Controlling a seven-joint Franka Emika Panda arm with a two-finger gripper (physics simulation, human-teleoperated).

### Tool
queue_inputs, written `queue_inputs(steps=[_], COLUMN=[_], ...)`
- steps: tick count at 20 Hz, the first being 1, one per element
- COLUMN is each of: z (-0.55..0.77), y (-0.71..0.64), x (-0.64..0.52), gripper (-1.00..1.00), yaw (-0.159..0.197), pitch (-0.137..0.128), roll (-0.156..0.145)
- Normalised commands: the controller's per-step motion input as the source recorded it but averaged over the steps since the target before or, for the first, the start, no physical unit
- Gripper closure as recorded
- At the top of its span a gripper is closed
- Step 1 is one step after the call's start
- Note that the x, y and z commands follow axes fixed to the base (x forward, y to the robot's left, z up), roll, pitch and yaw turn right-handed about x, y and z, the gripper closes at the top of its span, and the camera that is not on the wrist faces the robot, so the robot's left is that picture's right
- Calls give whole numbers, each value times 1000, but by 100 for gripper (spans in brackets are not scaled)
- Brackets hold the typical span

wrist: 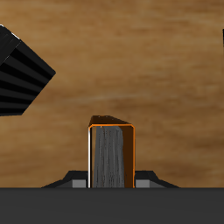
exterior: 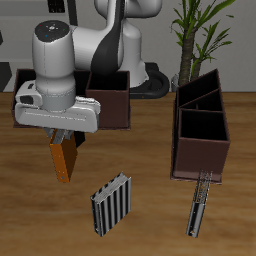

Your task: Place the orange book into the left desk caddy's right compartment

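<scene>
Striped book [exterior: 110,205] nearest; end effector [exterior: 64,140] w/ orange book [exterior: 64,158].

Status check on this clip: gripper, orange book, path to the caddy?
Gripper shut on orange book, lifted off table. Left desk caddy across the table, right compartment open. Nothing between them.

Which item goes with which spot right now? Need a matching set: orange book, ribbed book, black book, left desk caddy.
Things:
1. orange book
2. grey-striped ribbed book
3. black book
4. left desk caddy

Places:
A. beside the plant
B. on the table by itself, near the front edge
C. held in the end effector, off the table
D. right in front of a caddy's narrow end

Pairs: 1-C, 2-B, 3-D, 4-A
</scene>
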Motion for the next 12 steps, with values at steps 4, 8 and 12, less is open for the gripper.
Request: queue_inputs(steps=[4,8,12], z=[533,422,331], y=[334,115,220], x=[-307,-264,-312], gripper=[100,100,100], yaw=[-46,-79,-24], pitch=[-36,14,-24], roll=[45,-11,61])
